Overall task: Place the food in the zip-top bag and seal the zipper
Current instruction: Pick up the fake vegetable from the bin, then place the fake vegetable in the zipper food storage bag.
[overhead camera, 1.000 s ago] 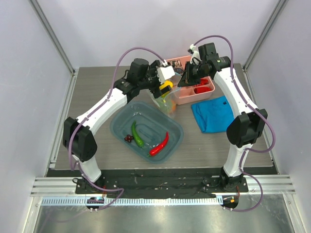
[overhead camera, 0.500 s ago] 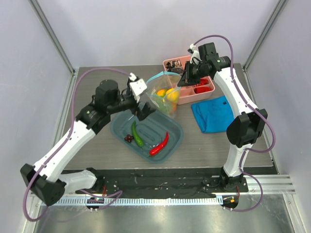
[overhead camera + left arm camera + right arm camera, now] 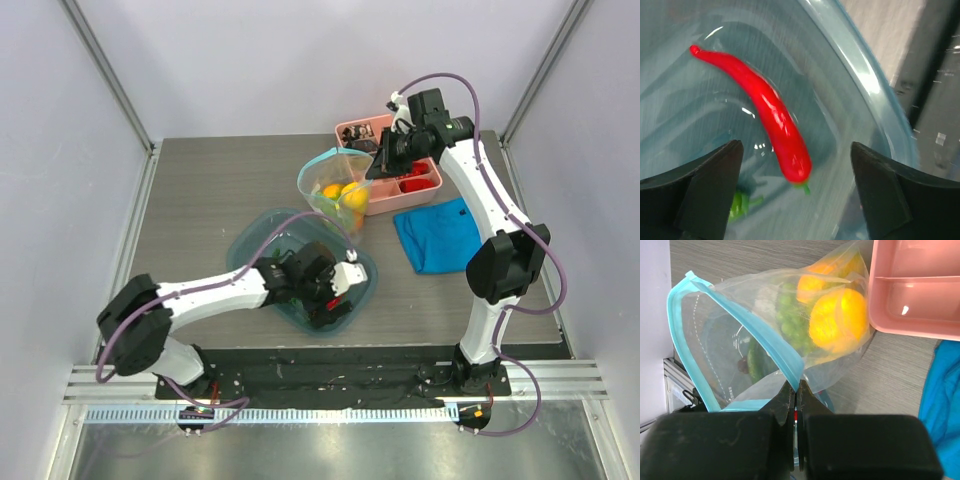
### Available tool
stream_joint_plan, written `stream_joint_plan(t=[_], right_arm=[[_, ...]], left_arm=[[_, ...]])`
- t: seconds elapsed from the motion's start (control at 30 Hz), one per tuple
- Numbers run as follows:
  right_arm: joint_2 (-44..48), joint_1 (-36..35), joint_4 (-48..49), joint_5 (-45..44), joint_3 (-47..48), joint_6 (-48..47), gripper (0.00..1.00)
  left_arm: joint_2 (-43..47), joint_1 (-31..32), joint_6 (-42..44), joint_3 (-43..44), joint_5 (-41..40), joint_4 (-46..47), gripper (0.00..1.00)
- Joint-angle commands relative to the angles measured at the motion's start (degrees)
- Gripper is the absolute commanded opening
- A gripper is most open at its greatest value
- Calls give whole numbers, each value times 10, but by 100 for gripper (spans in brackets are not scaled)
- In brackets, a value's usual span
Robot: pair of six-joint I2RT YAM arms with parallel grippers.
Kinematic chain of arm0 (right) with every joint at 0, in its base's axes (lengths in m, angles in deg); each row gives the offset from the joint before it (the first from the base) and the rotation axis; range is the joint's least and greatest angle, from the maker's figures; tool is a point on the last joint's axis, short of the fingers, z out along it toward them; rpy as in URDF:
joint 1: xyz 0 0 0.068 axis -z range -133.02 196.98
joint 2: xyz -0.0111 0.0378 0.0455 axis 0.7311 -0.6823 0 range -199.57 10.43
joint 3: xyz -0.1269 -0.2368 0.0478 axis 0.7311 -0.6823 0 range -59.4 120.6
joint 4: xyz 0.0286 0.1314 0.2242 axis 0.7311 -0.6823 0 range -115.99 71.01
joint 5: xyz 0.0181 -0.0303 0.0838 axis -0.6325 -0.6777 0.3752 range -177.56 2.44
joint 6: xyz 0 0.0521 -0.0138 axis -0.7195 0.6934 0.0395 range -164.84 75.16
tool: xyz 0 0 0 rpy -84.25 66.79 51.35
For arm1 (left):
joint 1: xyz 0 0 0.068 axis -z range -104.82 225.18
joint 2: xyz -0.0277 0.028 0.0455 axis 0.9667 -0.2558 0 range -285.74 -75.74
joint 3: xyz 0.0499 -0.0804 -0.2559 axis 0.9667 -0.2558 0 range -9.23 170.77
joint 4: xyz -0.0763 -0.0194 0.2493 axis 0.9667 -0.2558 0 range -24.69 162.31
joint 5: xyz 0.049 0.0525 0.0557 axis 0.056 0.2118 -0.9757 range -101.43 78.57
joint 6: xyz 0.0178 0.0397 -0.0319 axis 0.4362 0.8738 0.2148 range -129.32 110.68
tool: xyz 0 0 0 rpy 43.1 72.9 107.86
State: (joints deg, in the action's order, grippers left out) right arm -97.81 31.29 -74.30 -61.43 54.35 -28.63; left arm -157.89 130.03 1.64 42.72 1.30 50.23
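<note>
The left arm [image 3: 210, 290] and the right arm [image 3: 480, 190] were built alike, with smooth white shells on the long links and bulky matte black housings at the joints. A thin mauve cable [image 3: 290, 217] looped free of the left arm, and a matching cable [image 3: 440, 76] arched above the right arm's wrist and trailed down past its elbow. The right arm stood on a black base [image 3: 480, 377] with small wires at its foot. A small white block [image 3: 349, 277] sat by the left wrist. The left claw [image 3: 795, 147] had broad, dull, dark grey wedge-shaped fingers [image 3: 710, 190]. The right claw [image 3: 796, 390] had a blocky black body narrowing to thin black tips.
</note>
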Motion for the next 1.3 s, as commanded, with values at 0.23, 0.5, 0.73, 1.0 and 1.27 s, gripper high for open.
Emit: stream_joint_plan(t=[0.23,0.5,0.73,1.0,1.27], right_arm=[[32,-1,15,-18,-6,-12,1],[28,-2,15,-12,-4,-10,1],[25,-1,25,-6,-8,1,1],[15,-2,27,1,-3,8,1],[16,-1,27,-6,3,8,1]], left_arm=[[-143,24,6,45,-158,79,52],[62,13,7,124,-69,-7,0],[153,-16,-46,211,-142,88,2],[-34,-105,-140,397,-176,172,0],[-130,-125,-114,357,-189,288,0]])
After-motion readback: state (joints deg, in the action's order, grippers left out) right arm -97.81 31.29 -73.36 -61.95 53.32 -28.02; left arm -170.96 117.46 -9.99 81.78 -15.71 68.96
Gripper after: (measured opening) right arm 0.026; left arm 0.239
